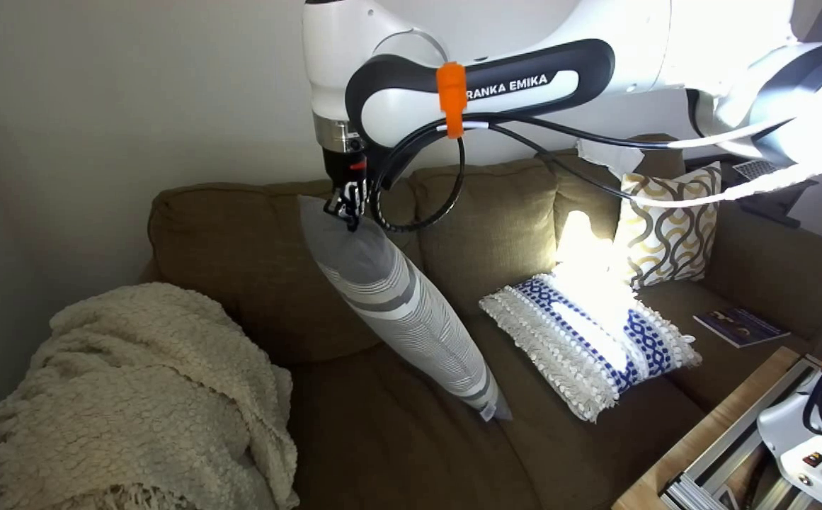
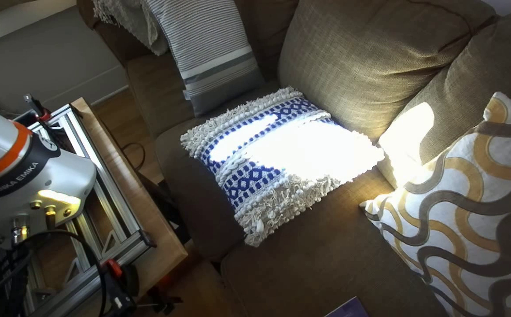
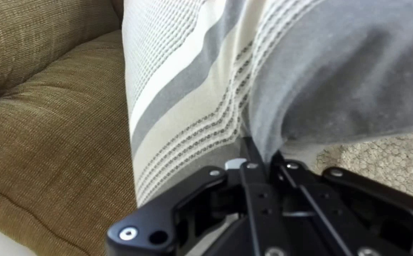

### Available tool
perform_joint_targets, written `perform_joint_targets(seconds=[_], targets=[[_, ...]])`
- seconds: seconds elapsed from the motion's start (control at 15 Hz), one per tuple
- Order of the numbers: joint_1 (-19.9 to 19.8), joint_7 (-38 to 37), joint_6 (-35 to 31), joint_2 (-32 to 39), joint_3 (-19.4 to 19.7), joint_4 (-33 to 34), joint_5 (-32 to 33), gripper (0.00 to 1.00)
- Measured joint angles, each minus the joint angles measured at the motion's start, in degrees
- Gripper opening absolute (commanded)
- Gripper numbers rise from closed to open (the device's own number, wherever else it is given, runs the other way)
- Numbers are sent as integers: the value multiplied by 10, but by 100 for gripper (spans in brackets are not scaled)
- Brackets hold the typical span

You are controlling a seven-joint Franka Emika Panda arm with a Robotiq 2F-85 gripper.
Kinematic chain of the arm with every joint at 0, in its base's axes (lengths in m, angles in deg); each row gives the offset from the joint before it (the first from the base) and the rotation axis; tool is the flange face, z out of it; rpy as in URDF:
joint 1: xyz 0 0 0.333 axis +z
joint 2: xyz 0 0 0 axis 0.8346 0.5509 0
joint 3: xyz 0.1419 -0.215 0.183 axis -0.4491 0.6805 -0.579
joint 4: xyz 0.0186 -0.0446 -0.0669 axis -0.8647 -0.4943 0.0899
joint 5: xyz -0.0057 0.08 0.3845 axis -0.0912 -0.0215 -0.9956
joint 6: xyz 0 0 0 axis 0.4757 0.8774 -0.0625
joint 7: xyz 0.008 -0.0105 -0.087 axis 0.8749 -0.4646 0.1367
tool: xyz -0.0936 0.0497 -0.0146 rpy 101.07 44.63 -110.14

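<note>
One brown sofa [image 1: 471, 269] spans both exterior views, cropped at the margins. Across it, from 12 to 2 o'clock in an exterior view, reaches the white robot arm [image 1: 524, 78]; the top edge truncates it and glare erases its rightmost contours. The wooden desk [image 2: 163, 237], toward 8 o'clock in an exterior view, carries the arm's base [image 2: 68, 171] and is shown only in part. A fleece blanket [image 1: 149, 397], at 8 o'clock, is cut off at left and below. Just below the centre, the striped pillow [image 1: 425, 333] slants over the sofa from 11 toward 5 o'clock; whether the seat [image 1: 411, 432] bears its lower corner is hard to tell. At 3 o'clock from it lies the fringed pillow [image 1: 588, 347], part of its pattern bleached by bright light. At 2 o'clock, farther off, leans the wave-patterned pillow [image 1: 669, 234]. From there, toward 5 o'clock, lies a book [image 1: 741, 326], its cover too small to read. The hand [image 3: 267, 154], at the striped pillow's 11 o'clock end, is clenched on its grey cloth; in the wrist view, folds hide the grip's far reach.
</note>
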Motion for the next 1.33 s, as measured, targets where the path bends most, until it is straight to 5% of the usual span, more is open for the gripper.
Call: perform_joint_targets(seconds=[0.07, 0.67, 1.33], targets=[[-2, -6, 0, 1, 1, 3, 0, 33], [-44, -12, -3, -19, 7, 15, 0, 99], [-150, -14, -84, -134, 56, -194, 14, 100]])
